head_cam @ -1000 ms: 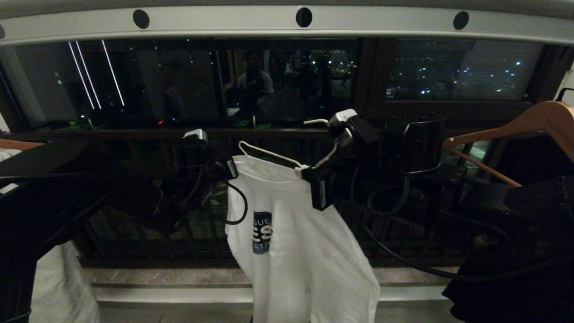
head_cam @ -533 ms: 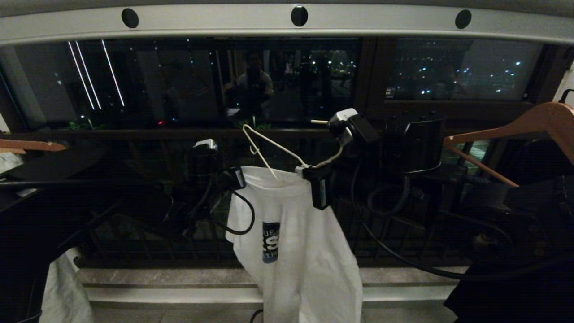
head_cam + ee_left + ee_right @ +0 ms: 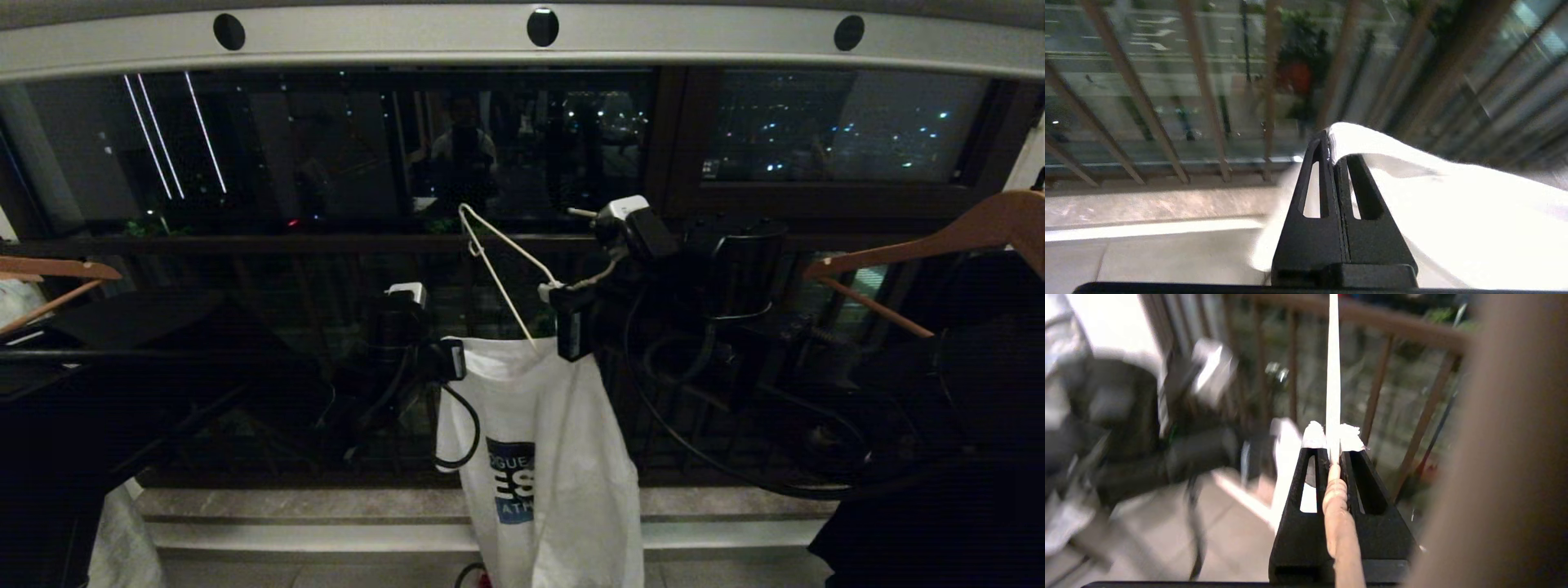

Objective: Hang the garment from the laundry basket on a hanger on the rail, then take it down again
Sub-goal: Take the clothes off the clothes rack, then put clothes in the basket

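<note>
The white garment [image 3: 555, 457], with its blue chest logo, hangs below the pale grey rail [image 3: 392, 37]. My left gripper [image 3: 455, 359] is shut on the garment's top edge, and in the left wrist view the black fingers [image 3: 1312, 228] of my left gripper [image 3: 1331, 141] pinch the white cloth of the garment [image 3: 1453, 204]. My right gripper [image 3: 549, 291] is shut on the thin white hanger [image 3: 494, 257] at its twisted neck [image 3: 1336, 498]. The hanger is tilted, with one arm raised clear and its lower wire reaching the shirt's opening. The hanger is off the rail. The laundry basket is out of view.
Brown wooden hangers hang at the right [image 3: 922, 237] and far left [image 3: 49, 269]. A black garment fills the right [image 3: 939, 457] side. The dark balcony railing [image 3: 245, 245] and a stone ledge [image 3: 326, 506] lie behind. White cloth [image 3: 118, 539] shows at the lower left.
My left gripper has drawn the garment down and to the right. The hanger's left shoulder has come out of the collar and tipped upward. My right gripper has held its place.
</note>
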Motion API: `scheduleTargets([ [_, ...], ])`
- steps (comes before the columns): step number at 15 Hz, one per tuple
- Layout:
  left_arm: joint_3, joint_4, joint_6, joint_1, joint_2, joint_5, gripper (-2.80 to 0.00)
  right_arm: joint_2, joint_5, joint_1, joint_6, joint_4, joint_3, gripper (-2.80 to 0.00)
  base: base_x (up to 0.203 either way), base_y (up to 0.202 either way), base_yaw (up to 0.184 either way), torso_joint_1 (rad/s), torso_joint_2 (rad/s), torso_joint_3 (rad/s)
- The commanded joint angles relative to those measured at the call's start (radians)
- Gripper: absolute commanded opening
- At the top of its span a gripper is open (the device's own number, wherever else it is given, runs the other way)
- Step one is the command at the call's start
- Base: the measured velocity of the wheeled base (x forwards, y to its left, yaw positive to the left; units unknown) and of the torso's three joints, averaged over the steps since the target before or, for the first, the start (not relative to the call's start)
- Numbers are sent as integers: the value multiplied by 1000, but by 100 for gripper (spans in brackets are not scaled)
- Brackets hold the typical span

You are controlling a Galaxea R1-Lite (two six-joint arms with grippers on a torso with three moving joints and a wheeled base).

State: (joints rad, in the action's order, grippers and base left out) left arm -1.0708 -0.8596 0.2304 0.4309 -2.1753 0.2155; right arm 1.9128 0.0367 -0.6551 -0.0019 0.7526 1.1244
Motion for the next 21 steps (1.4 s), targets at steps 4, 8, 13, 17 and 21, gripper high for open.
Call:
scheduleTargets([
  [4, 38, -7, -1, 55, 4, 1, -280, 128, 44, 8, -1, 191, 20, -280, 0, 0, 0, 0, 0, 0],
  [8, 37, -6, 1, 71, -28, 1, -280, 135, 54, 28, -3, 194, 37, -280, 0, 0, 0, 0, 0, 0],
  [13, 37, -6, -19, 83, -62, 1, -280, 135, 65, 55, -6, 194, 50, -280, 0, 0, 0, 0, 0, 0],
  [17, 35, -7, -54, 87, -128, 1, -280, 134, 106, 91, -7, 194, 86, -280, 0, 0, 0, 0, 0, 0],
  [21, 26, -9, -57, 154, -203, 3, -280, 129, 111, 93, -16, 194, 87, -280, 0, 0, 0, 0, 0, 0],
])
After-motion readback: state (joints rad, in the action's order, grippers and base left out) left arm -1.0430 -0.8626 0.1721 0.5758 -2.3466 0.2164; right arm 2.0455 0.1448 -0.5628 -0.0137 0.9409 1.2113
